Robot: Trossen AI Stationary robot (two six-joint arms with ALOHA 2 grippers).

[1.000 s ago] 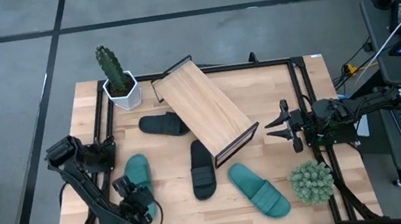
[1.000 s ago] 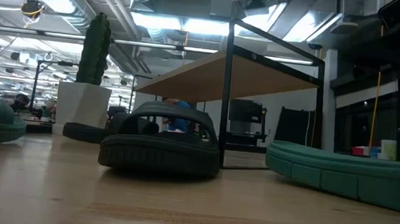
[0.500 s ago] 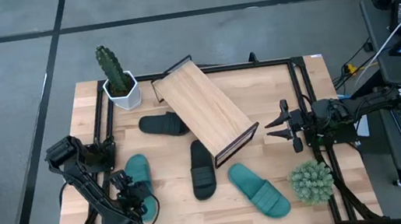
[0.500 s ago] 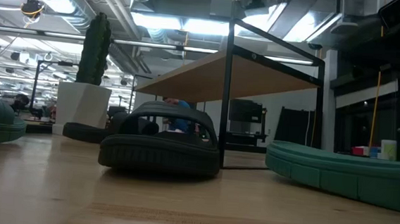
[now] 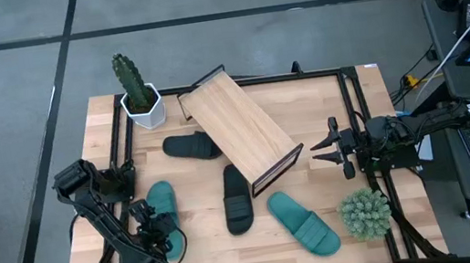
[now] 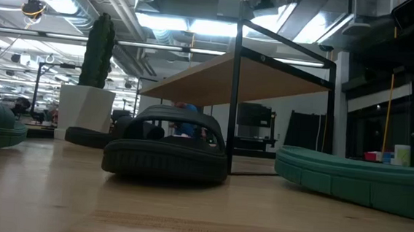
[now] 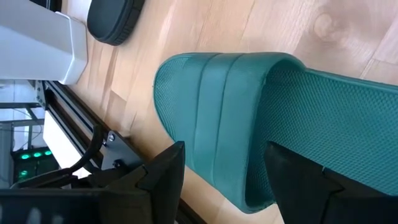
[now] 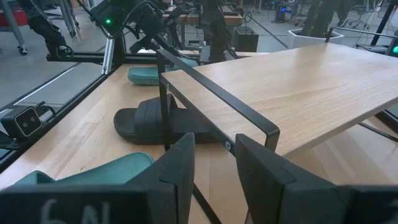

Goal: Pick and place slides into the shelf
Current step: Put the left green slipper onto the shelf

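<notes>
Two teal slides and two black ones lie flat on their soles on the table. My left gripper point(image 5: 158, 227) is open, low over the middle of the left teal slide point(image 5: 161, 201). In the left wrist view its fingers point(image 7: 163, 180) straddle the strap end point(image 7: 217, 124) of this slide point(image 7: 323, 124). The other teal slide point(image 5: 304, 221) lies near the front edge. One black slide point(image 5: 237, 198) lies at the shelf's near corner, the other point(image 5: 193, 145) on its left. The shelf point(image 5: 240, 131) stands slanted mid-table. My right gripper point(image 5: 323, 151) hangs open to the right of the shelf, holding nothing. My left gripper comes from above at the strap end point(image 7: 249, 168) of the left teal slide, its open fingers at one side edge, one off the slide and the other over the footbed. I cannot tell whether they touch it. The slide lies flat on the table.
A cactus in a white pot point(image 5: 138, 97) stands at the far left corner, and a round green plant point(image 5: 365, 213) at the near right. A black frame rail point(image 5: 255, 80) runs around the tabletop. Bare wood point(image 5: 324, 110) shows to the right of the shelf.
My left gripper has moved a little toward the far edge, coming over the middle of the left teal slide, and has then held still. The slides, the shelf and the right arm have not moved.
</notes>
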